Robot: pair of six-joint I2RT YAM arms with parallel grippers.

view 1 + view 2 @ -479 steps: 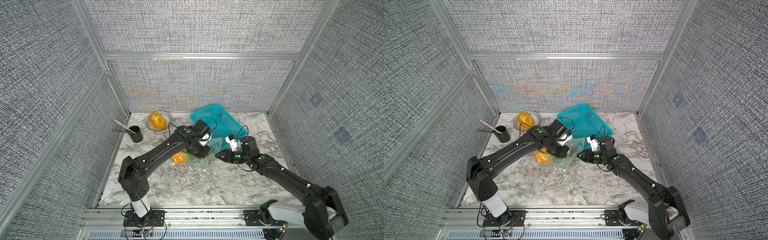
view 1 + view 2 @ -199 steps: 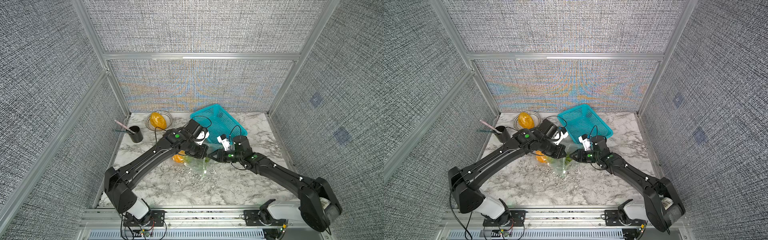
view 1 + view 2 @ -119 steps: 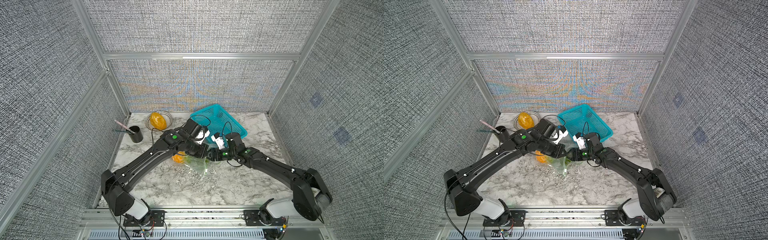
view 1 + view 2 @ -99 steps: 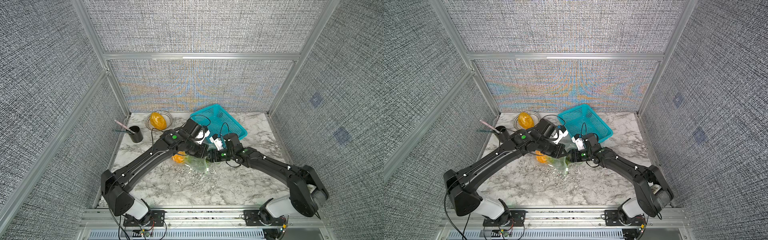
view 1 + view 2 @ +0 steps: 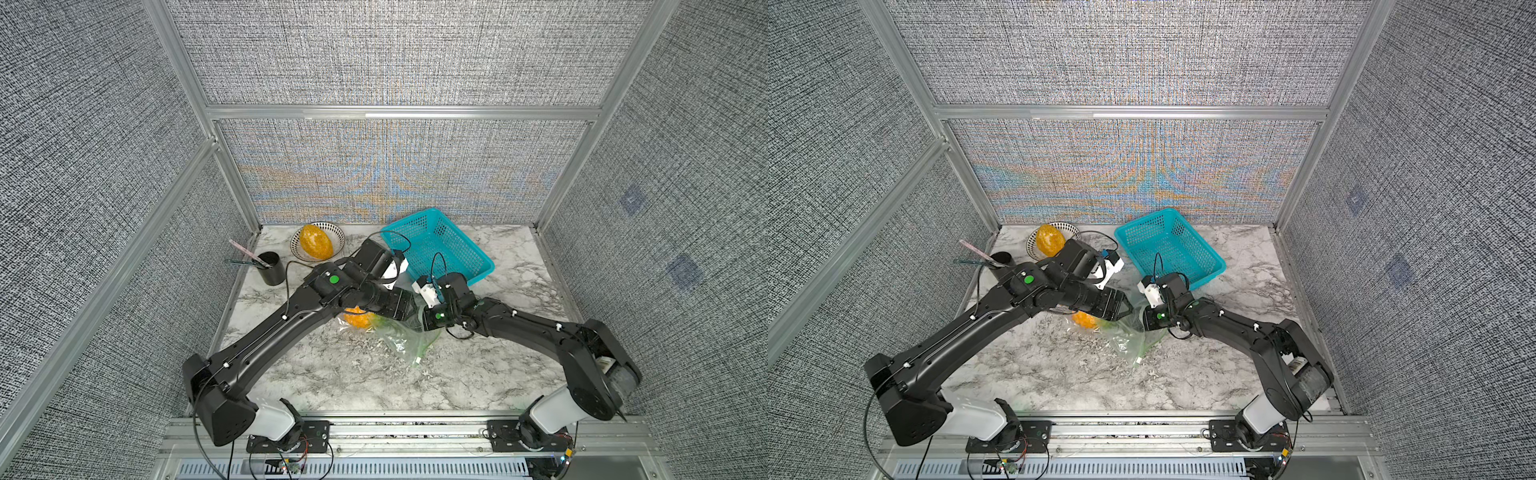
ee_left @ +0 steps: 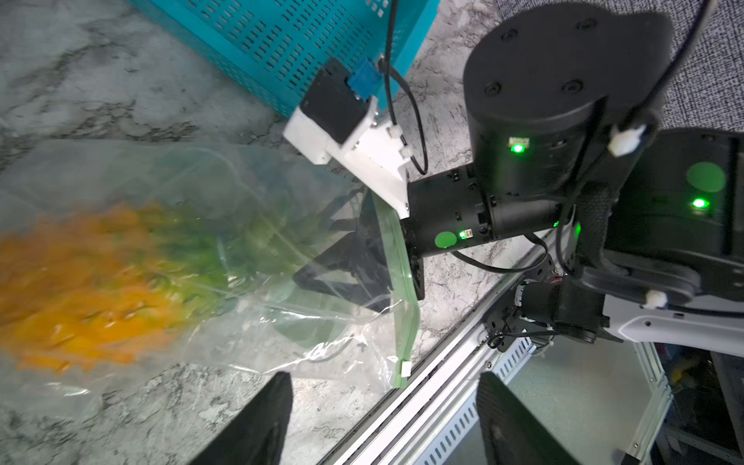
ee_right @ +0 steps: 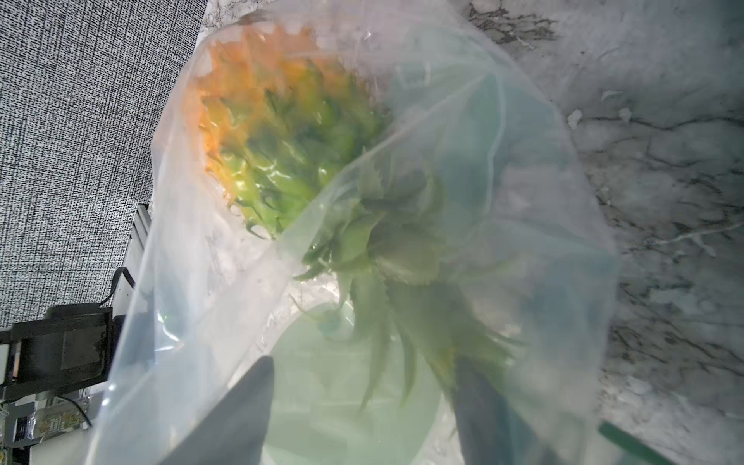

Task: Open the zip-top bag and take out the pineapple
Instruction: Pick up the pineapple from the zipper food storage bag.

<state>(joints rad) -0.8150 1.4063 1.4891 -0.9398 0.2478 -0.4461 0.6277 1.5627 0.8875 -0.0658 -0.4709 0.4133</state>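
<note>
- Top views: the zip-top bag (image 5: 405, 340) lies on the marble table (image 5: 457, 374) at centre frame, with its mouth toward the right.
- The pineapple (image 5: 357, 321) is inside, its orange body at the bag's left end, partly under the left arm.
- The left gripper (image 5: 1126, 308) hangs high over the bag with its fingers apart and nothing in them.
- The right gripper (image 5: 1142, 323) enters at the mouth. Its tips are lost behind plastic here.
- The teal basket (image 5: 440, 245) sits up and right of the bag. The bowl (image 5: 341, 245) and the black cup (image 5: 271, 270) are at upper left. All three are apart from the bag.
- Left wrist: the left gripper (image 6: 382, 376) is spread wide above the bag.
- The green zip strip (image 6: 404, 306) gapes, and the right gripper (image 6: 346, 245) sits inside the mouth with its fingers apart.
- The pineapple (image 6: 92, 290) is blurred and lies deep in the bag, well short of the strip.
- Right wrist: seen hazily through the film, the right gripper (image 7: 362, 382) is spread with the leaf tips between its fingers, not clamped.
- The crown (image 7: 386, 241) points at the camera, and the body lies beyond it.
- Step, as I judge it: the bag is open and the reach for the fruit is in hand.
- To do it well, push the right fingers further in, to the thick base of the crown. Close there, and not on thin leaf tips or loose film.
- Have the left gripper pin the bag's closed end first, or the bag will likely drag along with the fruit.
- Then draw the pineapple straight out along the bag's length.
</note>
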